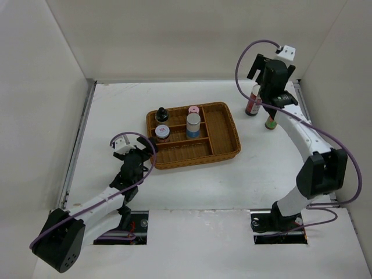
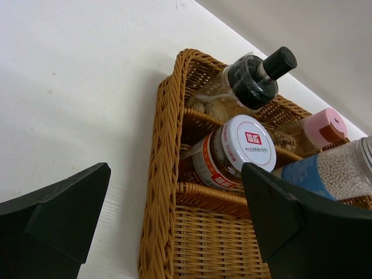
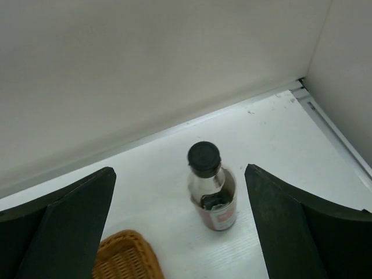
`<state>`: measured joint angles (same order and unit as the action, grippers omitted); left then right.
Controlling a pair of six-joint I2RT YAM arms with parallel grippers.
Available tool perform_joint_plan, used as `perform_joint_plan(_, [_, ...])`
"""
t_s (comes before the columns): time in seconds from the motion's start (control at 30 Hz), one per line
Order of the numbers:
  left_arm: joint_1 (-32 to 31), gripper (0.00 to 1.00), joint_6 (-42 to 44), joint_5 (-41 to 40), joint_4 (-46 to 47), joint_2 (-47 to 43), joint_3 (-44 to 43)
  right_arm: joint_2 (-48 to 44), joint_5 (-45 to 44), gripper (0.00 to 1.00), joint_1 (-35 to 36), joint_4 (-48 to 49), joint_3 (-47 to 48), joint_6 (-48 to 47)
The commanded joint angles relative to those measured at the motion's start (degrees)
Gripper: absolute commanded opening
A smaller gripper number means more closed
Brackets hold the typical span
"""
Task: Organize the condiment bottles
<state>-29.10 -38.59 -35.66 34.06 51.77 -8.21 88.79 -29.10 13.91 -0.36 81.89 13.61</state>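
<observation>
Two bottles are standing outside the tray (image 1: 224, 131) on the bench (image 1: 116, 104), far right: a red-labelled one (image 3: 212, 195) and a green-capped one (image 1: 270, 123). My right claw (image 3: 181, 203) is hanging spread above the red-labelled one; my left claw (image 2: 174, 226) is waiting spread beside the tray. I should be dropping lower, centring its body in the gap before squeezing.

Free right compartment (image 1: 224, 129) in tray (image 1: 197, 161) — bottles (image 1: 193, 125) at left

The white surface (image 1: 192, 192) is enclosed by plain white walls (image 1: 186, 35): one beyond the right pincer (image 3: 179, 192), one at each side. A metal rail (image 1: 78, 148) runs left of the left pincer (image 2: 174, 174).
</observation>
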Motion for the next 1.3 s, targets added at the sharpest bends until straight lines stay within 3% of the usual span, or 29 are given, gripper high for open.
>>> perform_joint_plan(0.0, [0.5,1.00,-0.7,0.0,2.1,-1.6,1.0,5.2,-0.8,1.00,-1.7,-4.7,4.4,-2.7])
perform_joint_plan(0.27, [0.7,1.00,-0.7,-0.2,2.1,-1.8,1.2,16.7,3.0,0.96,-5.1,-6.1,13.8,-4.4])
perform_joint_plan(0.4, [0.7,1.00,-0.8,-0.4,2.0,-3.4,1.6,19.6,2.6,0.77,-5.3,-3.8,14.8,-5.7])
perform_joint_plan(0.53, [0.8,1.00,-1.1,-3.4,2.3,-6.2,3.2,19.8,0.9,0.44,-5.0,-0.8,14.4,-6.1])
perform_joint_plan(0.6, [0.8,1.00,-1.5,-4.0,2.3,-7.7,3.7,17.8,0.1,0.36,-5.0,1.8,13.0,-7.0])
perform_joint_plan(0.8, [0.8,1.00,-1.6,-3.5,2.6,-5.6,3.1,11.3,-4.4,0.28,-1.0,5.9,14.8,-12.8])
perform_joint_plan(1.27, [0.7,1.00,-1.9,-1.9,3.1,-4.8,3.1,6.4,-3.2,0.28,11.2,7.7,15.9,-15.3])
